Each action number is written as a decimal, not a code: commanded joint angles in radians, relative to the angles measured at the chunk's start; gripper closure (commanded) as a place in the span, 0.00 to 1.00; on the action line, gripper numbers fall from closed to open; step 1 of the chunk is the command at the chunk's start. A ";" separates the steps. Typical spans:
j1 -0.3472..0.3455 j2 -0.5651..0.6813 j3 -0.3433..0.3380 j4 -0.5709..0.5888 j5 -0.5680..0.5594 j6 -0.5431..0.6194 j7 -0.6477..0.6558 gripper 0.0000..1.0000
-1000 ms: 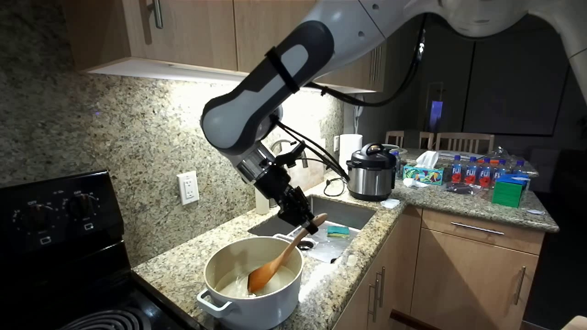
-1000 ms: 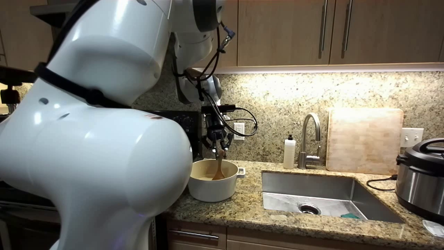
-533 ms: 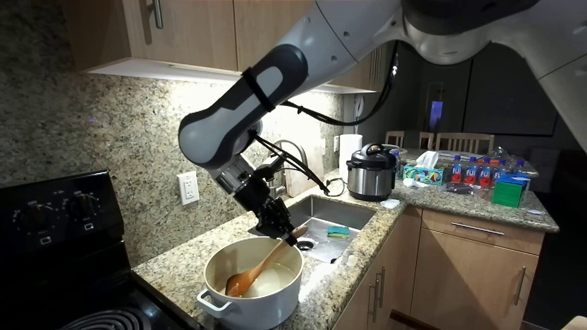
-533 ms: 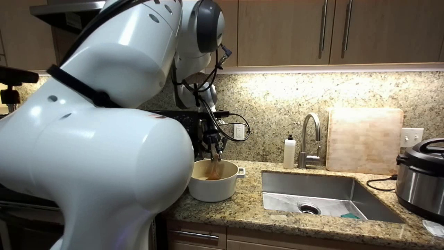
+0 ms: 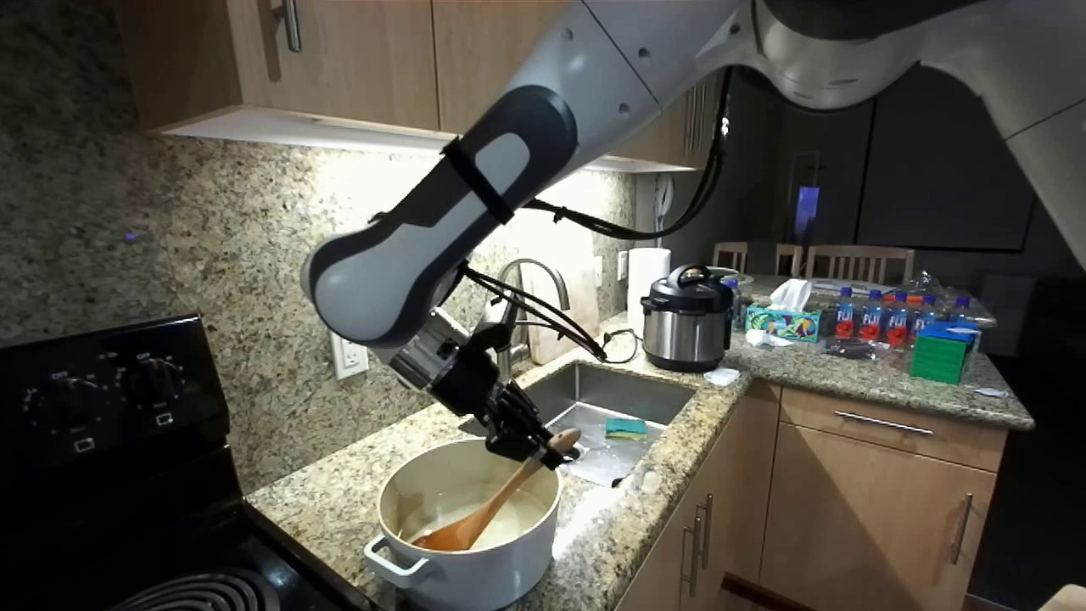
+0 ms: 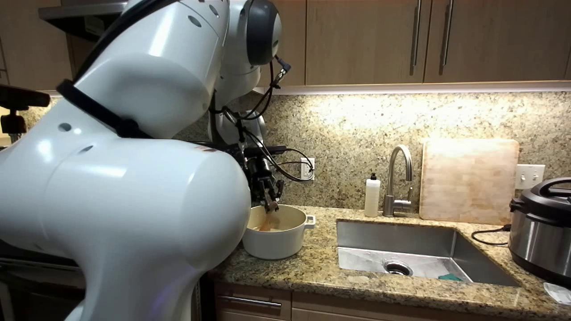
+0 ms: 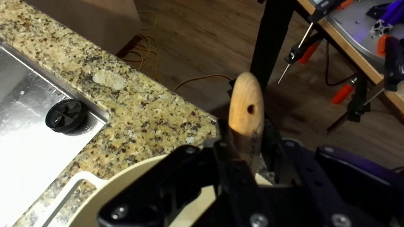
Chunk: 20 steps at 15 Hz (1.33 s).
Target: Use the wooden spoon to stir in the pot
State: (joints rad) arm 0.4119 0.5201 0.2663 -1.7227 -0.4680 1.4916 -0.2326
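Observation:
The wooden spoon [image 5: 485, 515] leans in the cream-white pot [image 5: 496, 581]. Its orange-brown bowl is down in the clear liquid, towards the stove side. Just above the rim nearest the sink, my gripper [image 5: 553, 454] is shut on the upper handle, whose end sticks out past the fingers. The wrist view has the pale handle tip [image 7: 246, 94] with its small hole standing up between both fingertips. Below it, part of the pot's rim and inner wall [image 7: 118, 179] shows. In an exterior view the arm covers the pot's left side, and the spoon [image 6: 267, 223] is only partly visible.
A black stove [image 5: 153, 543] stands on one side of the pot. On the other is a steel sink [image 6: 397, 240] with a sponge [image 5: 625, 428] and a faucet [image 6: 397, 178]. The steel-and-black cooker [image 5: 687, 318] is beyond it. The counter's front edge runs close by.
My gripper has come down and across towards the stove side, still holding the spoon. The spoon's bowl has swept towards the stove-side wall of the pot, and its handle slants lower. The pot stays put.

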 commanded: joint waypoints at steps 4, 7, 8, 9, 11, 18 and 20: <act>-0.045 -0.191 0.011 -0.252 -0.037 0.068 -0.002 0.91; -0.067 -0.241 -0.002 -0.290 -0.027 0.089 0.057 0.91; -0.072 -0.249 -0.006 -0.296 -0.030 0.099 0.079 0.91; -0.073 -0.248 -0.011 -0.289 -0.036 0.102 0.106 0.91; -0.071 -0.237 -0.017 -0.270 -0.043 0.111 0.151 0.91; -0.013 -0.161 -0.018 -0.209 -0.099 0.142 0.362 0.91; 0.008 -0.135 -0.015 -0.184 -0.109 0.133 0.381 0.91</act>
State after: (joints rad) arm 0.3923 0.3491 0.2456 -1.9436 -0.5397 1.6354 0.0936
